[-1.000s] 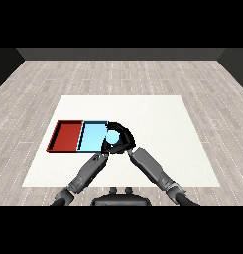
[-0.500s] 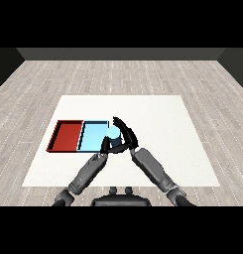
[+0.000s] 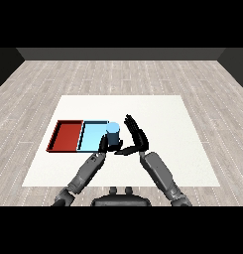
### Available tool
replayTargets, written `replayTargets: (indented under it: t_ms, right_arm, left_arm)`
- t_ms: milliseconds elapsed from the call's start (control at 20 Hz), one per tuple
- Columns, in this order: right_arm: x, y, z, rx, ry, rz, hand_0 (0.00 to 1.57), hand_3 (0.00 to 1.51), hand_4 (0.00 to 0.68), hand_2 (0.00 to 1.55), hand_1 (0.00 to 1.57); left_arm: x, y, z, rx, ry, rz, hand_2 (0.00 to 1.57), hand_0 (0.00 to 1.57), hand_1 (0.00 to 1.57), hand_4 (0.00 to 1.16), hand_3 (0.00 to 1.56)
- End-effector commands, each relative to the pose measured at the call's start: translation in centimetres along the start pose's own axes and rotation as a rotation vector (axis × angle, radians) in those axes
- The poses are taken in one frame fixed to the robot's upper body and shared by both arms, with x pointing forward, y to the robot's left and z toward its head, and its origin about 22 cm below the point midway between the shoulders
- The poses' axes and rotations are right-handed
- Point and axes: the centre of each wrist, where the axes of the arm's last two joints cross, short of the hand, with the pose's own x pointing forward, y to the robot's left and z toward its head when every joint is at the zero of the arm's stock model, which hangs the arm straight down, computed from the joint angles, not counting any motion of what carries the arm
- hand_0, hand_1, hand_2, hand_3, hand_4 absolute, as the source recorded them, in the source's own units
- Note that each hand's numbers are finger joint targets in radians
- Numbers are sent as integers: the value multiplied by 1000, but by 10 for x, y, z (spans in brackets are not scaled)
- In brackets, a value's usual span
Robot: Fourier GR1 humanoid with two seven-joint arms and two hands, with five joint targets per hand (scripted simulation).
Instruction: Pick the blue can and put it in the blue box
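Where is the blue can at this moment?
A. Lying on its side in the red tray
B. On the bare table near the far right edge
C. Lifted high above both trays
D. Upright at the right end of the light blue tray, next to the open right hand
D: the blue can stands upright at the right end of the light blue tray, with the right hand open just beside it.

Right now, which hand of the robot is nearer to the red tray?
The left. The left hand is by the light blue tray, next to the red tray. The right hand is farther right, beyond the blue can.
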Motion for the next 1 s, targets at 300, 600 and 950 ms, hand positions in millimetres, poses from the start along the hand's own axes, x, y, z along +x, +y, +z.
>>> replayTargets:
  t_ms: [300,600,950]
  right_arm:
    - [38,-53,53,-161,-135,-34,0,0,0,0,0]
    - [74,-91,67,-235,-165,33,0,0,0,0,0]
    - [68,-114,80,-300,-131,52,0,0,0,0,0]
  left_arm:
    - [6,22,-12,44,25,-68,1569,1571,1571,1127,1487]
    - [-10,82,-8,98,63,-154,1571,1571,1571,1132,1501]
    - [-24,147,-18,282,267,-216,1571,1571,1571,1086,1503]
